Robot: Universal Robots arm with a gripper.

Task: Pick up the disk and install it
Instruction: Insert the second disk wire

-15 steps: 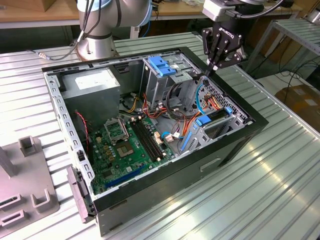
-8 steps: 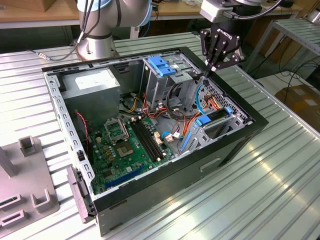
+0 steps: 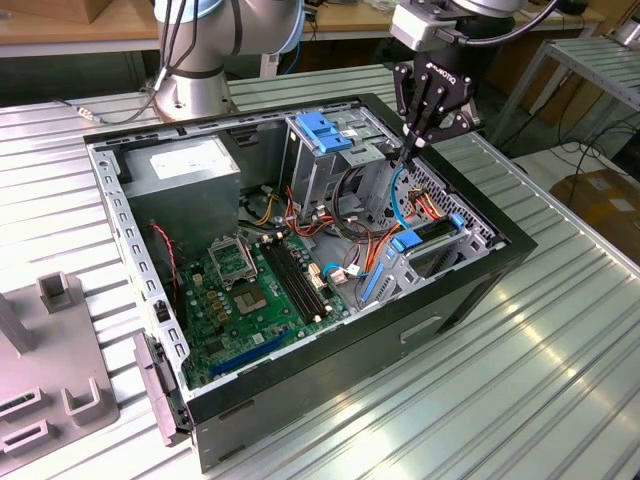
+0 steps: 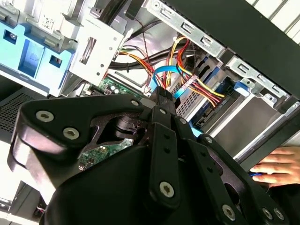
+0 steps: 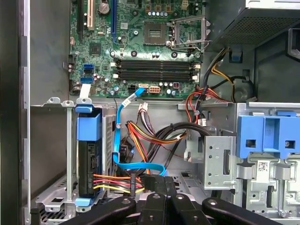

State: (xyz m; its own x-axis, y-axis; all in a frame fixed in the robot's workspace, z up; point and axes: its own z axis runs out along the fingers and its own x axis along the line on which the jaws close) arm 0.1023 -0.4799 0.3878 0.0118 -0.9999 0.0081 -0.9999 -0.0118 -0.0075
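The disk [image 3: 430, 232] sits on edge in the drive bay at the exterior view's right end of the open computer case [image 3: 480, 275], with light-blue rails at both ends. In the first wrist view the disk [image 5: 88, 161] is a dark slab between blue rails, with coloured power wires running to it and a blue data cable [image 5: 123, 136] running past it. My gripper [image 3: 407, 152] hangs just above the case, over the cables between the drive cage and the disk. Its fingers [image 4: 159, 96] are shut on the end of the blue data cable. The gripper [image 5: 158, 183] also shows in the first wrist view.
A metal drive cage with a blue bracket [image 3: 322, 130] stands beside the gripper. The power-supply box [image 3: 190, 165] and motherboard [image 3: 250, 290] fill the rest of the case. A person's hand [image 4: 279, 164] rests at the case's edge. A grey fixture [image 3: 50, 370] lies at the exterior view's left.
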